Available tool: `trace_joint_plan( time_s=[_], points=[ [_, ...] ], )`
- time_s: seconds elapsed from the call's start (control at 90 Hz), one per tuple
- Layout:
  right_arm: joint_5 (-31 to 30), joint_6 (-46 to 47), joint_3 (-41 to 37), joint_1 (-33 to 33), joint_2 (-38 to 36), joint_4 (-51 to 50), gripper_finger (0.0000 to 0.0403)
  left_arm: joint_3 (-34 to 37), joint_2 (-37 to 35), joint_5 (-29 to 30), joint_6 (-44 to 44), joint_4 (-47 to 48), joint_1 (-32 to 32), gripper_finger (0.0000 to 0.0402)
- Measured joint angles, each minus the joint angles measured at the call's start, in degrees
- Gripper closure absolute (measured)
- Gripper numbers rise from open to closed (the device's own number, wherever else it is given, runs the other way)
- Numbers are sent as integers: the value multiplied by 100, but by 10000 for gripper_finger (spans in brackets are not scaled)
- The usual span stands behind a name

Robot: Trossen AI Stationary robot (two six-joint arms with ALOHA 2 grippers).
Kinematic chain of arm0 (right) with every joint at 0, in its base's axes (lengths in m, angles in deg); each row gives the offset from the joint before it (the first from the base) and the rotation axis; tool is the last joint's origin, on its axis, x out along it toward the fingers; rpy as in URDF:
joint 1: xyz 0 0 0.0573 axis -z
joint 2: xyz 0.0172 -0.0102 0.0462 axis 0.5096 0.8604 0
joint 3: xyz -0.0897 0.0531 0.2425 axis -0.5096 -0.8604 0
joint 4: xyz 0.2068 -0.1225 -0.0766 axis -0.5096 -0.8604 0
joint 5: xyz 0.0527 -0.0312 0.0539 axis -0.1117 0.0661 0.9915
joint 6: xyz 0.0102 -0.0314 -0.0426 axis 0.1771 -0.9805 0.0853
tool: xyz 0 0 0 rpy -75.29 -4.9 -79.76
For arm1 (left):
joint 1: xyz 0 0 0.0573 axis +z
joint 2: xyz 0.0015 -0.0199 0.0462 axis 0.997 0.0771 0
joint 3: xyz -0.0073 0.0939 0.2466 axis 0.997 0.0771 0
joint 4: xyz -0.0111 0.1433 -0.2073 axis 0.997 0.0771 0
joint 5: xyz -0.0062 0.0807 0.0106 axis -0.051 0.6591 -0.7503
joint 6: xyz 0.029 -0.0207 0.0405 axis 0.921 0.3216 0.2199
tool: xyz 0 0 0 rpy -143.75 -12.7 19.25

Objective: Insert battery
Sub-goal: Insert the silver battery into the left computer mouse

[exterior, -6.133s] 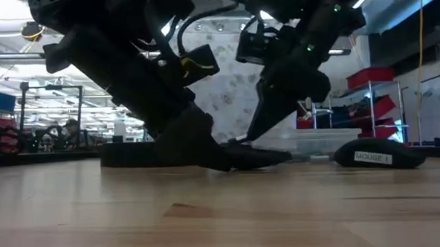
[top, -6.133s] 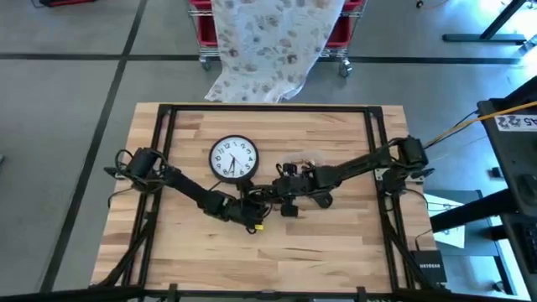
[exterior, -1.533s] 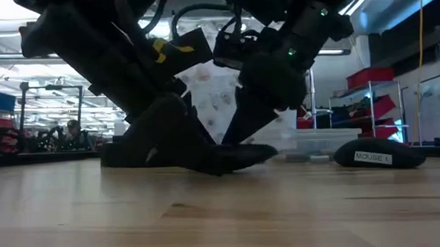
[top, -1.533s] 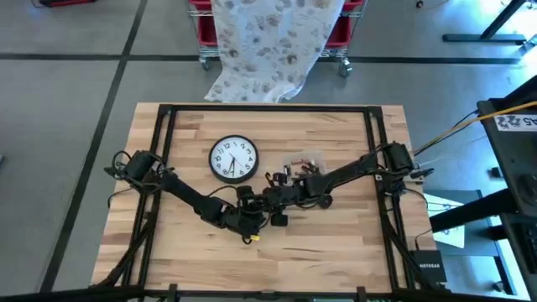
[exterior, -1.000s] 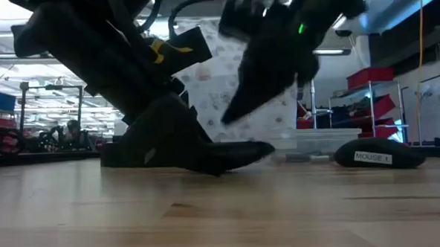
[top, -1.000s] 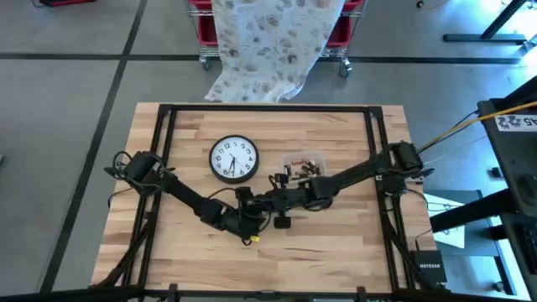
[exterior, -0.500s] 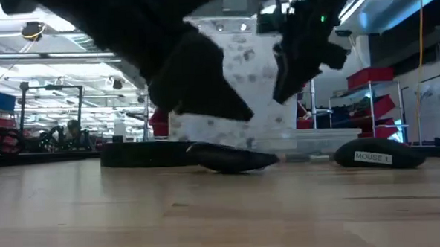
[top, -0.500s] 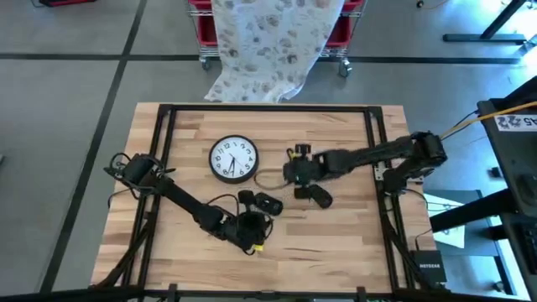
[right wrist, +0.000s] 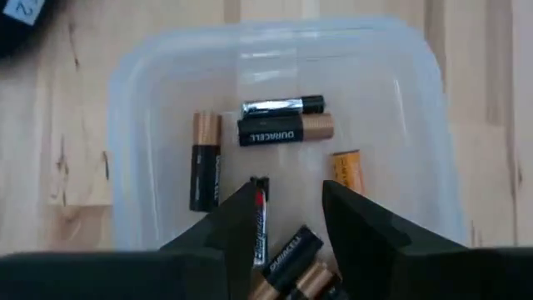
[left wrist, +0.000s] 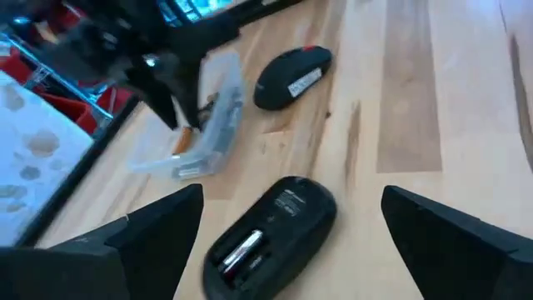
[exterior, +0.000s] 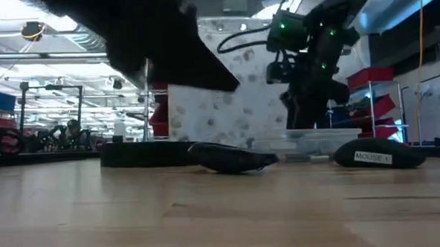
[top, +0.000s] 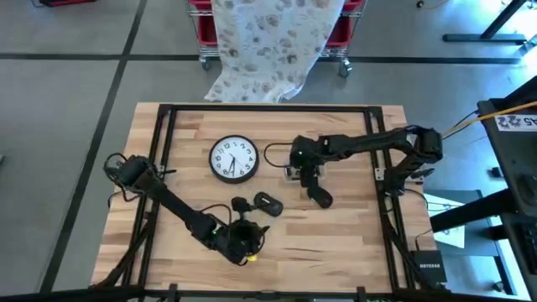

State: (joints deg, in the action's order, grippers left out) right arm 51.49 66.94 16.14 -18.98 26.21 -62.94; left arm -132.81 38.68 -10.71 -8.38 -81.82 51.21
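Left wrist view: black mouse, lid off (left wrist: 271, 225), mid-table with one cell seated, one slot apparently left; left gripper (left wrist: 283, 229) spread empty above it, right gripper (right wrist: 287, 218) parted, empty, over the clear plastic battery tub (right wrist: 150, 67) at the upper left.

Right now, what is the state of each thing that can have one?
Open mouse: cover off, one battery seated inside.
Second mouse: closed, lying apart.
Battery tray: uncovered, loose batteries inside.
Right gripper: open above the tray.
Left gripper: open, holding nothing.
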Motion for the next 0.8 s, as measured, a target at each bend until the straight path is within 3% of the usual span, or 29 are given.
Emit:
trace_joint_plan(
  time_s=[0.322, 0.8],
  points=[
    [136, 11, -402, 11, 0, 399, 278, 0, -526, 98, -2153, 2358, -90, 47],
    [45, 269, -383, 9, 697, 895, 292, 0, -494, 59, -2394, 2396, -42, 47]
  ],
)
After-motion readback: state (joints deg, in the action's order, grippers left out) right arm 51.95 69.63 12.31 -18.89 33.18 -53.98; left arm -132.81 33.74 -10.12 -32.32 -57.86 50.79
